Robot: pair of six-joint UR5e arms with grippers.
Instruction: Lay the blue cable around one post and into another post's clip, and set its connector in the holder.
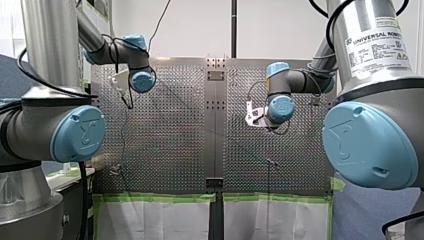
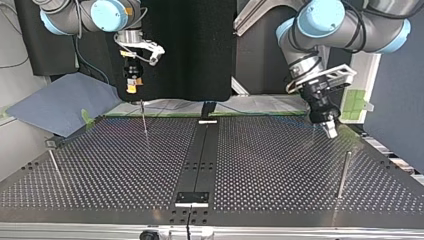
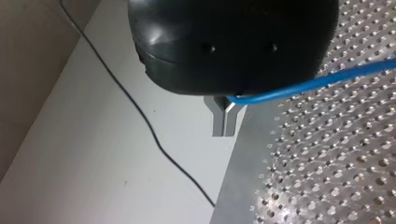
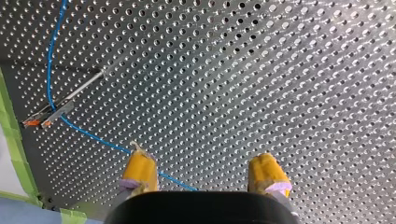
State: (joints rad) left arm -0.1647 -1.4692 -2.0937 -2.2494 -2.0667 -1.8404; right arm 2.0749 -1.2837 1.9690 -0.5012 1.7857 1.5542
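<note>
In the left wrist view my left gripper (image 3: 224, 125) has its metal fingers pressed together, and the blue cable (image 3: 322, 80) comes out from between them near their base and runs off over the perforated table. In the top view my left gripper (image 2: 329, 129) hangs over the table's far right part. My right gripper (image 4: 203, 173) stands open, its yellow pads (image 4: 140, 169) wide apart with nothing between them. The blue cable (image 4: 50, 70) bends at the head of a clip post (image 4: 60, 108) and passes under my right gripper's fingers. Whether it sits in the clip I cannot tell.
Thin metal posts (image 2: 144, 117) (image 2: 343, 174) (image 2: 55, 167) stand on the perforated table (image 2: 280, 165). A black centre strip with a small black plate (image 2: 192, 197) divides it. Green tape (image 1: 155, 198) edges the table. A loose black wire (image 3: 140, 116) lies on the white surface beside it.
</note>
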